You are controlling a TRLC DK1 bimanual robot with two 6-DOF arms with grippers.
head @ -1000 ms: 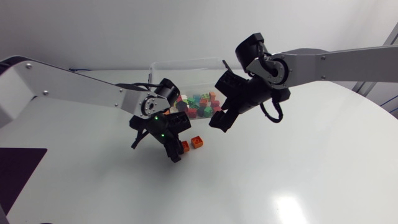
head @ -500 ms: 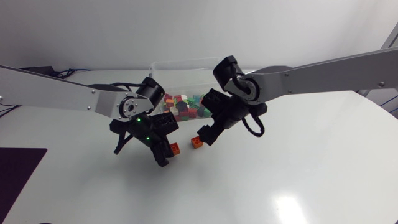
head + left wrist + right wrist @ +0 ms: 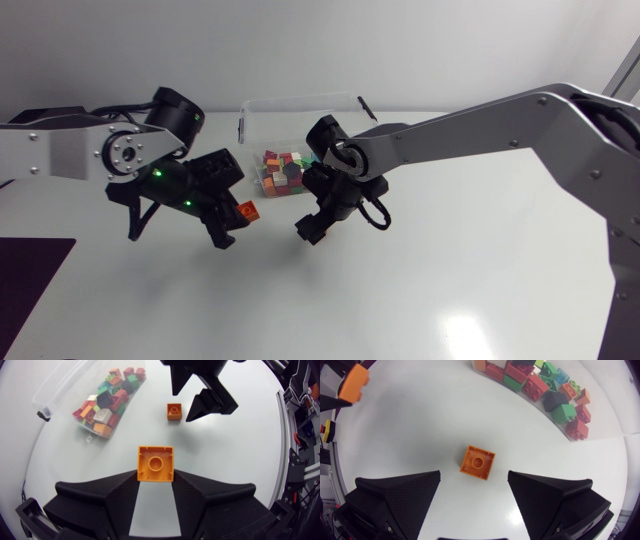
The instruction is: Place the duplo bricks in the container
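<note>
My right gripper hangs nearest, just right of the table's middle, pointing straight down. Its jaws stand wide apart, touching nothing. Directly below the gap between them, 1 orange brick lies flat on the white surface, hollow side up. From the head view this brick is hidden under the gripper.

A little to the left, my left gripper is raised off the table. Its jaws are clamped on a second orange brick, 1 finger on each of 2 opposite sides, and the brick juts out past the fingertips. The 2 grippers are near each other but apart.

Farther back, at the middle of the table, is the clear container. A pile of bricks fills its near end: red, green, orange, black and a few pale ones, jumbled together. The brick on the table lies near the container's near side, not touching it.
</note>
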